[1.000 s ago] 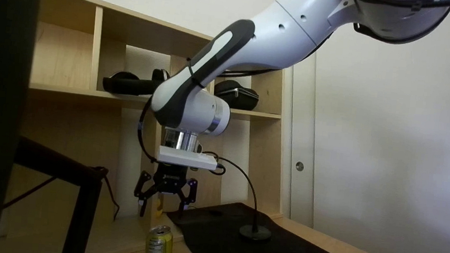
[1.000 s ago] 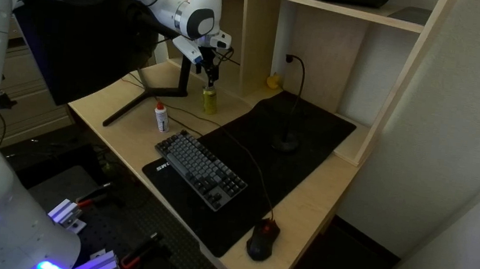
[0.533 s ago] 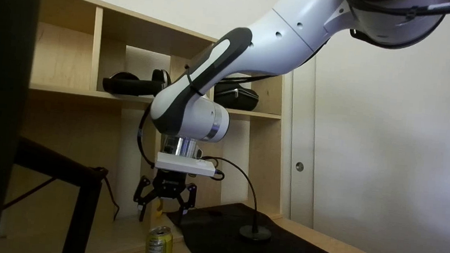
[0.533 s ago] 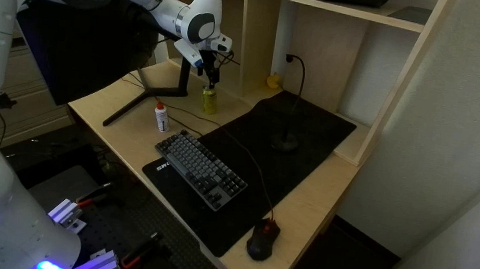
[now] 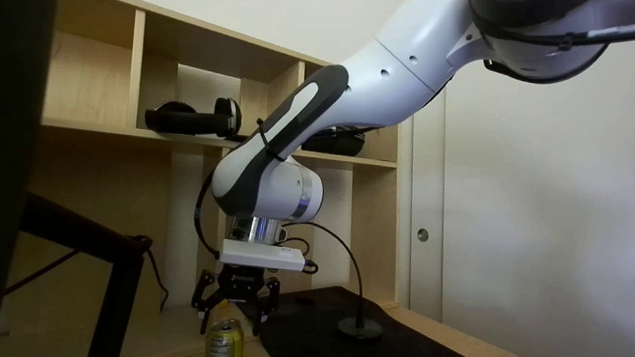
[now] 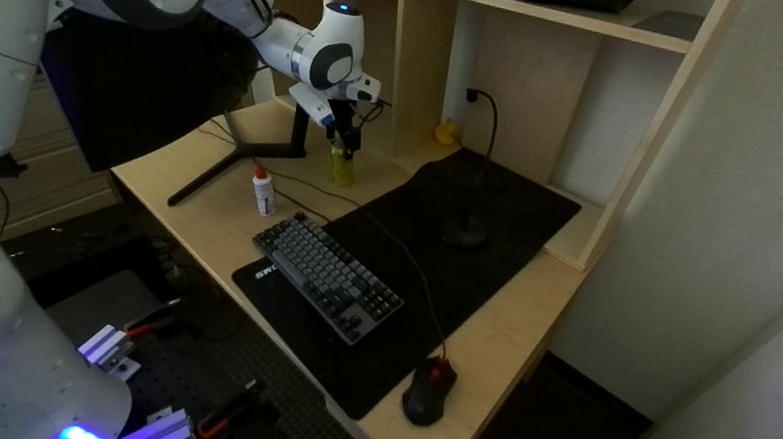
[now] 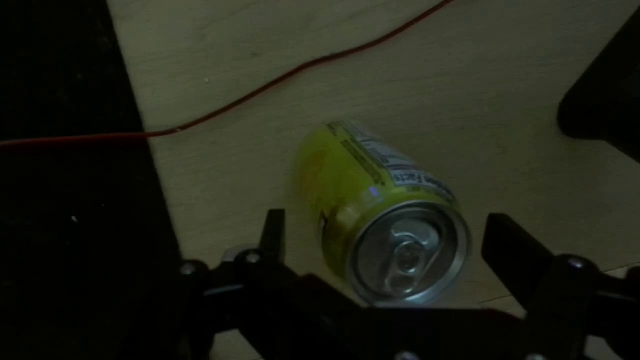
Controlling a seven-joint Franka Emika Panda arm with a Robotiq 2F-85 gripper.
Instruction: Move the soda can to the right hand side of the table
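Observation:
The yellow-green soda can [image 5: 224,355] stands upright on the light wooden table [image 6: 499,333], also seen in an exterior view [image 6: 341,172] beside the monitor stand, left of the dark mat [image 6: 510,196]. In the wrist view the can [image 7: 345,185] shows its silver top and tab between the two fingers. My gripper [image 5: 230,330] points down and is open, with its fingertips around the height of the can's top. In the wrist view the gripper [image 7: 385,220] has a gap on both sides of the can, so it does not grasp it.
A black monitor stand [image 6: 268,150] is close to the can. A white bottle [image 6: 264,195] with a red cap, a keyboard [image 6: 327,274], a mouse [image 6: 429,391] and a gooseneck stand [image 6: 465,232] are on the table. Pale cubby shelving [image 6: 422,70] rises behind.
My gripper has moved down toward the can, its fingertips now near the can's top. It stays open. The can has not moved.

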